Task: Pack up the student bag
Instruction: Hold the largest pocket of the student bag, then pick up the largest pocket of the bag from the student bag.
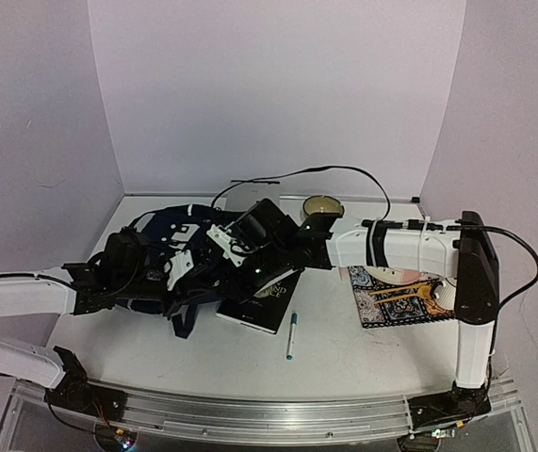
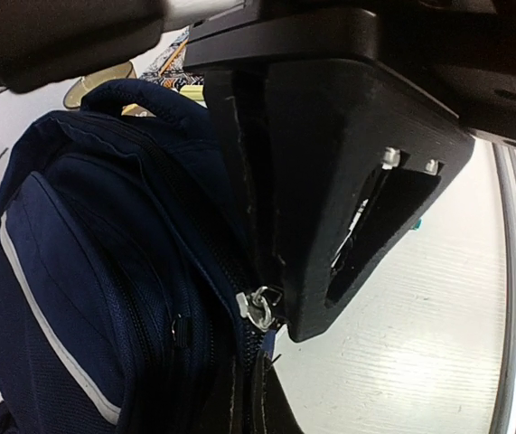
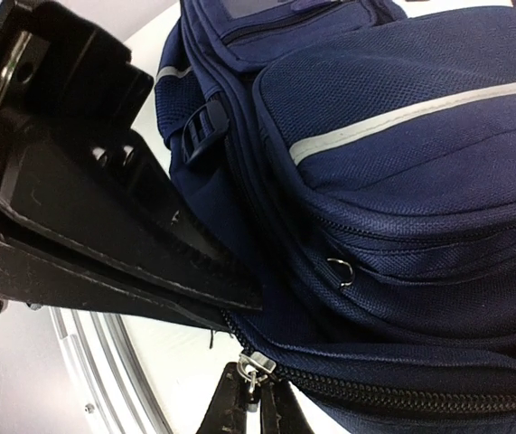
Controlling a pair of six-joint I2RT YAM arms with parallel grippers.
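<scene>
Now, zipper work. Left pincer pressed together on a fold of the student bag beside the zipper track. Right pincer likewise closed, nipped onto the zipper pull, metal ring showing right at the tips, just below the left pincer's tips in the right wrist view. Bag lying on its side on the table, its bulk stretching away from both pincers, front pocket and grey stripe beyond the right pincer's grip.

Judged as the opening step: bag mouth to be unzipped before packing anything. Track apparently closed beyond the slider.

- Draw the pull along the line of the track, away from the left pincer, never across the teeth.
- Hold the left pincer firm as the anchor, so as to stretch the cloth between the two grips taut; slack fabric likely to bunch under the slider and jam it.
- Go slowly round any curve in the track, turning the wrist to follow.
- Watch for the small pull slipping out from the tips; if so, re-grip deeper rather than tug.

Book and pen lying nearer the arm bases than the right pincer, probably handy for loading afterwards.
</scene>
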